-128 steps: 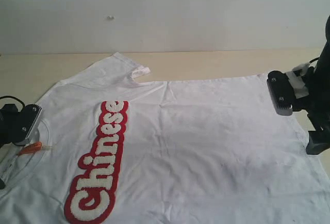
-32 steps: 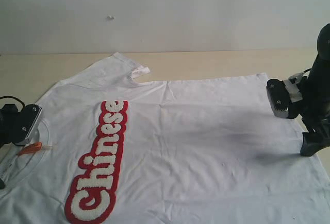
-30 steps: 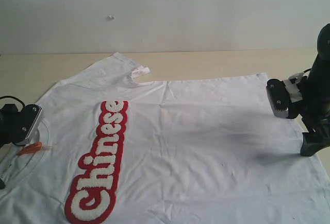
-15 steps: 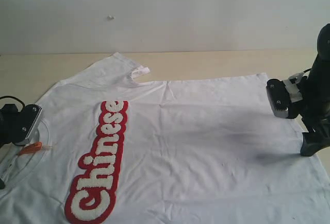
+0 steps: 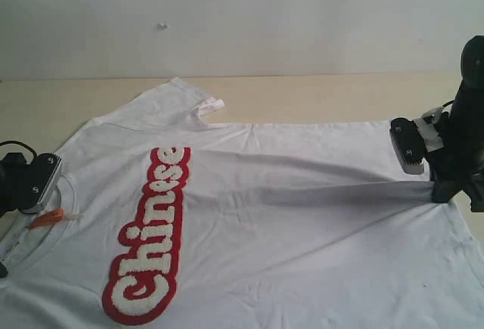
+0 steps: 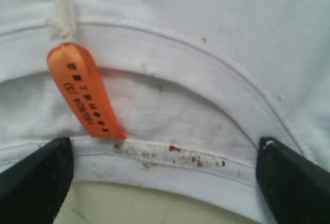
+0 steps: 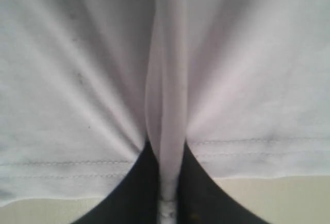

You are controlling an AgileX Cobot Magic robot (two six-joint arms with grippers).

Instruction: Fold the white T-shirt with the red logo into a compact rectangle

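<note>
1. The white T-shirt (image 5: 302,223) lay spread chest-up on the table (image 5: 318,98), neck toward the left arm and hem toward the right; the red logo (image 5: 151,231) ran along the chest, uncovered; no fold looked made yet.
2. The right gripper (image 5: 442,189) had its jaws pressed together on the hem (image 7: 247,157), pinching a narrow pleat of cloth; a taut ridge ran from the pinch toward the shirt's middle, probably because that edge was being pulled up to begin a fold.
3. The left gripper (image 5: 30,184) stood spread wide and held nothing; it straddled the collar (image 6: 206,80) beside the orange tag (image 6: 85,92), seemingly placed to take the neck end.
4. The exterior view gave the whole layout and the ridge, but hid how either pair of jaws stood; the right wrist view showed cloth squeezed between the black fingers (image 7: 129,198); the left wrist view showed both fingertips well apart, the tag's print, and dark specks on the collar.
</note>
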